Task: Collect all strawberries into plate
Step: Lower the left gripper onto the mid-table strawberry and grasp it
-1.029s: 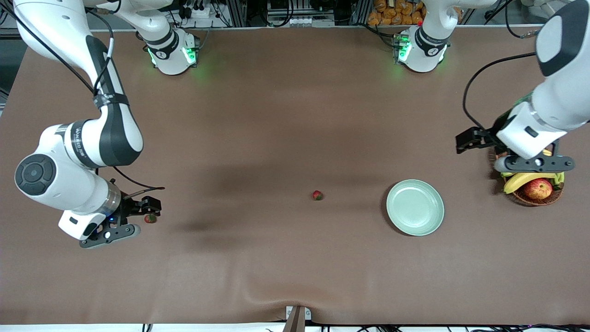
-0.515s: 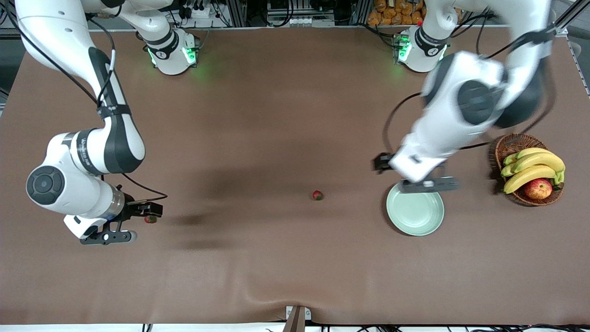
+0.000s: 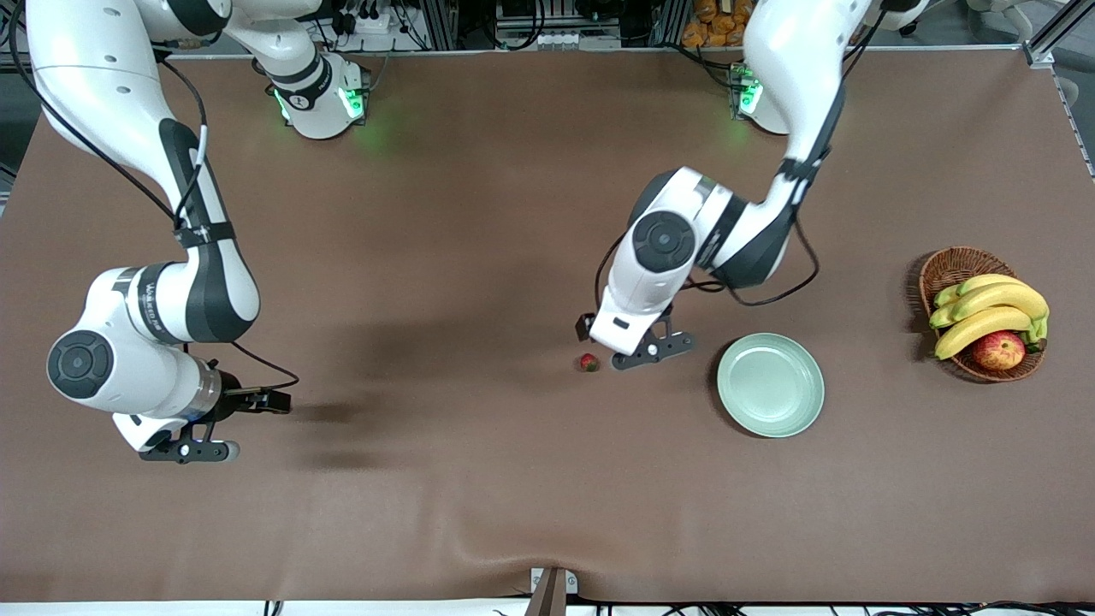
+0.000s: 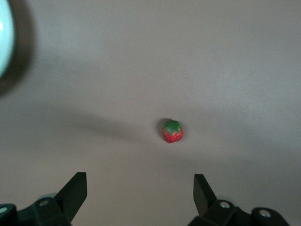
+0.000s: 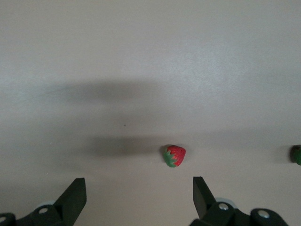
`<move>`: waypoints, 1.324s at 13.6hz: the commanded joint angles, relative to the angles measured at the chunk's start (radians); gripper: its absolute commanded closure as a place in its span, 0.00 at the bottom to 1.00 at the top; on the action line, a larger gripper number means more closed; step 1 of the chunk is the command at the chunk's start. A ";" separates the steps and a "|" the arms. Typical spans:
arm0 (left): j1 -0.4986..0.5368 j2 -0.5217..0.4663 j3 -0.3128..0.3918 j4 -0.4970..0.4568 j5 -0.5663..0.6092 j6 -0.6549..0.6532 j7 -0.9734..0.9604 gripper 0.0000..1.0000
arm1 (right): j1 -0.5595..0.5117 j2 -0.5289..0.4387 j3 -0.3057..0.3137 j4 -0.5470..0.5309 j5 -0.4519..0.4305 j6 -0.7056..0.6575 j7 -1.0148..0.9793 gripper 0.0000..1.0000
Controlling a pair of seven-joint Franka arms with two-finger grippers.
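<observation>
Both pairs of jaws wide, empty | left gripper low over central strawberry, at plate's 9 o'clock | right gripper low over second strawberry, right arm's end

Both arms reach low, left pincer and right pincer spread wide (nothing gripped).

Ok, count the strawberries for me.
3 strawberries: one by the left hand, one by the right hand, one beside that, barely in view. Others may be hidden.
</observation>
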 commanded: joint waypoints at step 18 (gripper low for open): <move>-0.054 0.217 0.019 0.030 0.051 0.286 -0.160 0.95 | -0.079 0.126 0.018 0.009 -0.013 0.088 -0.470 0.00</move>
